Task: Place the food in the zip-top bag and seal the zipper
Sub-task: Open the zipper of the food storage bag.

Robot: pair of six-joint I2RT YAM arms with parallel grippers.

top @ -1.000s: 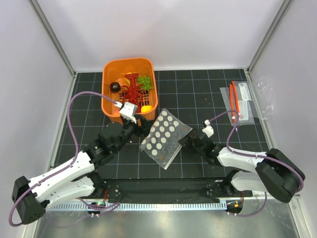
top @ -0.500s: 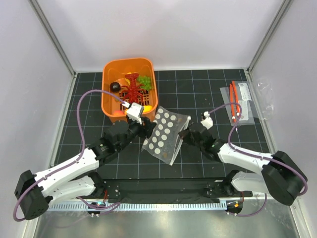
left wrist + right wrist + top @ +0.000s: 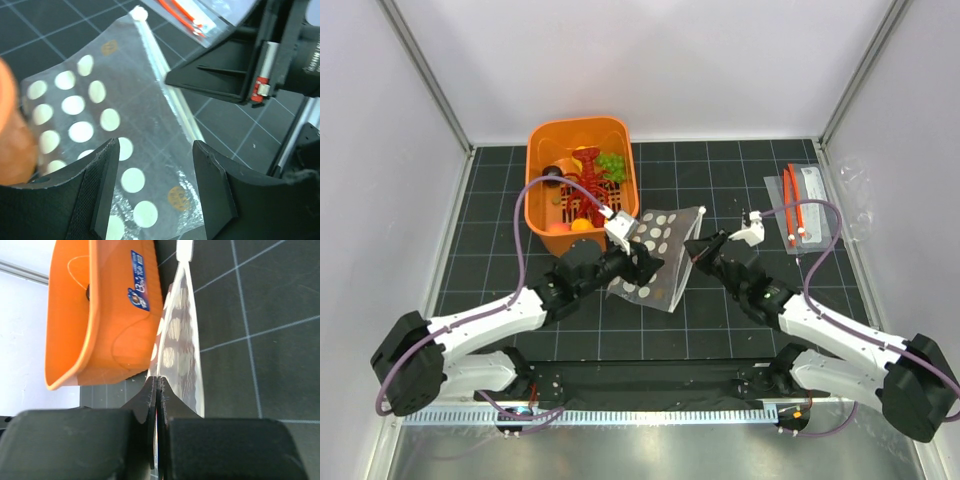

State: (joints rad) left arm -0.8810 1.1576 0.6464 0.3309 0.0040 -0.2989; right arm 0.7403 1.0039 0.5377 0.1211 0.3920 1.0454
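Note:
The clear dotted zip-top bag [image 3: 658, 252] is held up on edge in the middle of the mat, beside the orange basket [image 3: 538, 190]. My right gripper [image 3: 700, 247] is shut on the bag's right edge; in the right wrist view the jaws [image 3: 157, 385] pinch the plastic [image 3: 182, 340]. My left gripper [image 3: 642, 264] is open over the bag's lower part, with the fingers [image 3: 102, 190] astride the dotted plastic [image 3: 100, 115]. The zipper [image 3: 165, 85] runs along the right edge. The red lobster [image 3: 590, 182], green grapes [image 3: 611, 162] and a round orange fruit [image 3: 582, 226] lie in the basket.
Flat clear packets with an orange-red strip [image 3: 803, 205] lie at the right, also at the top of the left wrist view [image 3: 185, 15]. A dark round item [image 3: 552, 172] is in the basket. White walls close the back and sides. The basket's side [image 3: 100, 315] is close to the bag.
The right gripper has moved back, lifting the bag's edge so the bag stands up. The left gripper has moved right, over the bag's lower part.

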